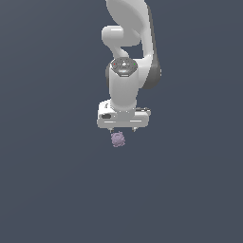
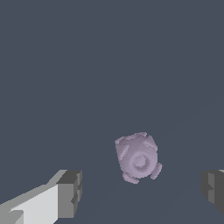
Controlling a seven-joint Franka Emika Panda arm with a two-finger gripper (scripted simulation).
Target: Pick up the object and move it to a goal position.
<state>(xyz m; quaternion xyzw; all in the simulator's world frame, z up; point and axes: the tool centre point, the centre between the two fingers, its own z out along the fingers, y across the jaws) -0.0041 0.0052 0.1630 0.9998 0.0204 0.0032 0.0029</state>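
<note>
The gripper [image 1: 122, 129] hung directly above the object [image 1: 117, 139], its jaws spread wide and holding nothing. That spread left room for the fingers [image 2: 70, 192] to straddle the lump on descent.

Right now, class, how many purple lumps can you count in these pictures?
1. The purple lump lies just below the open tool in the exterior view, between its fingers in the wrist view. None looks hidden.

a bare simulated scene: flat, featureless slate-grey ground [image 1: 47, 190] and smoothly rendered, untextured white arm [image 1: 126, 85].
</note>
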